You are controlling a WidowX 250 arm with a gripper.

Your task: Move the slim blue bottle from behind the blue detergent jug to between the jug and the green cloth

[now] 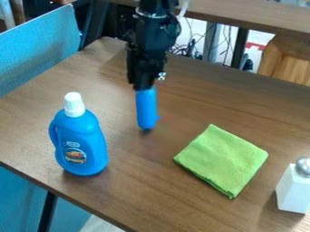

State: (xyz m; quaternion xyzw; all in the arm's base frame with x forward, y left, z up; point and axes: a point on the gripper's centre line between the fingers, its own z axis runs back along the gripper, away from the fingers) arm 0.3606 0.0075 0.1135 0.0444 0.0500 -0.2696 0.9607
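- Downward hangs the black arm [149,41], nearly vertical, its gripper [145,87] closed around an upright blue object [146,108].
- The blue object is inward from the table's [130,190] far edge, beyond a blue bottle [82,142] and green cloth [223,159].

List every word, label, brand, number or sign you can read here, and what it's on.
No legible text.
Blue bottle: print on its label, too small to read.
Black arm: small black-and-white mark, no readable characters.
Green cloth, white container: no text seen.
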